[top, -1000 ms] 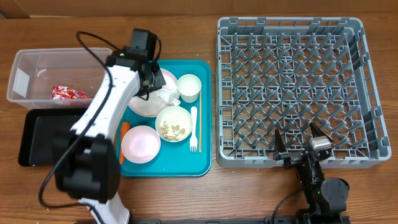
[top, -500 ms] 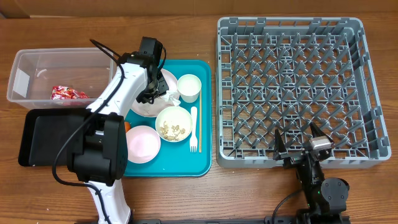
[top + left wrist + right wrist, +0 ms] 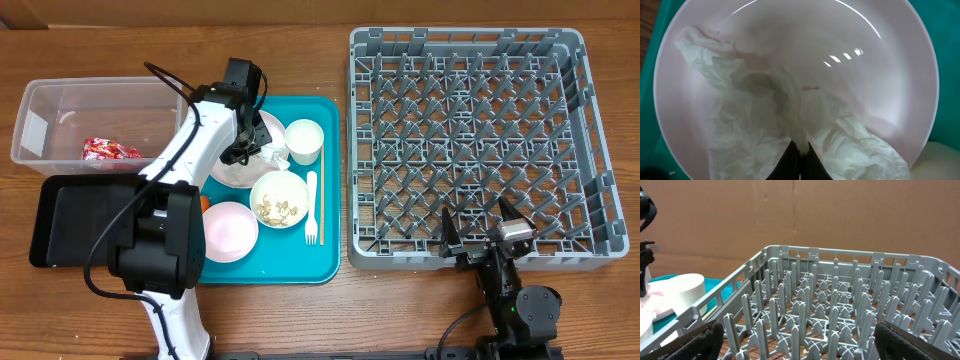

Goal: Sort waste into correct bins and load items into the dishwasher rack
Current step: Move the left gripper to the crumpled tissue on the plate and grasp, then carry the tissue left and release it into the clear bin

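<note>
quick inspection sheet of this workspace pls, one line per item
surface: wooden table, teal tray on it
job's things: napkin on large white plate; scraps in bowl; cup, pink plate, fork, chopstick on tray; wrapper in clear tub; rack empty
clutter: nothing seen
claws: left claw shut on napkin; right claw open, at rack's front edge
cables: black cable looping over left arm
surroundings: cardboard wall behind rack

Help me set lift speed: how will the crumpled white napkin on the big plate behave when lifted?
The crumpled white napkin looks thin and loosely folded, so it will probably hang limp and unfold. It seems light; the large white round plate likely won't follow. The left end effector pinches one small fold, which might tear.
</note>
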Robot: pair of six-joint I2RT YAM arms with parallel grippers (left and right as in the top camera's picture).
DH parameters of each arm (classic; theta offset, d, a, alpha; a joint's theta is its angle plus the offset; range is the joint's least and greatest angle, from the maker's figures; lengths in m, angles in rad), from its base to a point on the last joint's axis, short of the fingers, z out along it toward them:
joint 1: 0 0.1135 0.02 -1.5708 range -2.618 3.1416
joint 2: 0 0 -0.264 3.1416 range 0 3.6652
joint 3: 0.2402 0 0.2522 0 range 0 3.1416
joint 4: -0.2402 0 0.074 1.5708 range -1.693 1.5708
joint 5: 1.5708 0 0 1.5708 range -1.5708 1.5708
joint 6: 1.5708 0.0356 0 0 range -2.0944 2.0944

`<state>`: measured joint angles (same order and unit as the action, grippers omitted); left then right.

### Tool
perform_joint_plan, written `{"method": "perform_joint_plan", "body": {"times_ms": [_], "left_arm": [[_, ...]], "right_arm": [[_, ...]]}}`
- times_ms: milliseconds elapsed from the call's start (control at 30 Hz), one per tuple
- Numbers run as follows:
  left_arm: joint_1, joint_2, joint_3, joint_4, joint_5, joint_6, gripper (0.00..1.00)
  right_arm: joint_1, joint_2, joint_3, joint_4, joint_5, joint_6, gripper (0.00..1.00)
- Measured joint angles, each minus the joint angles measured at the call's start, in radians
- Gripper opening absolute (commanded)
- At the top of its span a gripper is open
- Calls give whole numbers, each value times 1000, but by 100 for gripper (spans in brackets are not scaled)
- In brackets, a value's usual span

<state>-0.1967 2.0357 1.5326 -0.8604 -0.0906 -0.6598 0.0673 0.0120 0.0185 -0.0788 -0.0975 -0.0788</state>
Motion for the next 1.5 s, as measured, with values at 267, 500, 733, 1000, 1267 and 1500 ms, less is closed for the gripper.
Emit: {"method": "perform_joint_plan", "body": {"times_ms": [267,500,733,1000,1267,1500], "left_arm": [[0,14,233,-229,0,5,4],[2,14,497,-439,-42,16,4],[72,14,690,-601,-92,16,4],[269,14,707,-687,-126,36,4],[391,14,686,-673,-145,40,4],[435,14,560,-528,-175,42,4]], "right_arm": [[0,0,0,0,0,0,100],[0,0,0,0,0,0,100],[0,0,0,0,0,0,100],[0,0,0,0,0,0,100],[0,0,0,0,0,0,100],[0,0,0,0,0,0,100]]}}
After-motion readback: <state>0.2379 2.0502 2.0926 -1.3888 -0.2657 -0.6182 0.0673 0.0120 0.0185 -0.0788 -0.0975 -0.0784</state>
